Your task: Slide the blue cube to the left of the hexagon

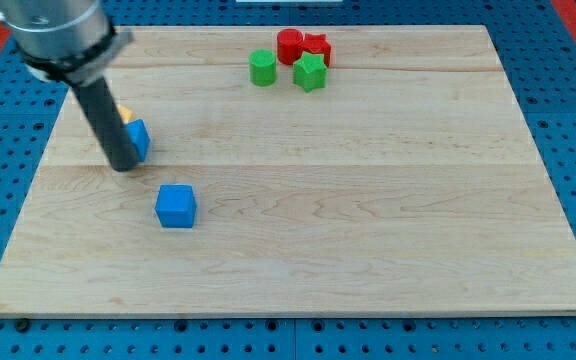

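A blue cube [176,206] lies on the wooden board [368,200] at the view's lower left. My tip [125,166] rests on the board up and to the left of this cube, a short gap away. Right behind the rod, a second blue block [139,138] shows partly, with a yellow-orange block [125,115] half hidden beside it; its shape cannot be made out. The rod covers part of both.
At the view's top centre stands a tight cluster: a green cylinder [262,67], a green star-like block [310,72], a red cylinder [290,45] and a red block [317,47]. Blue pegboard surrounds the board.
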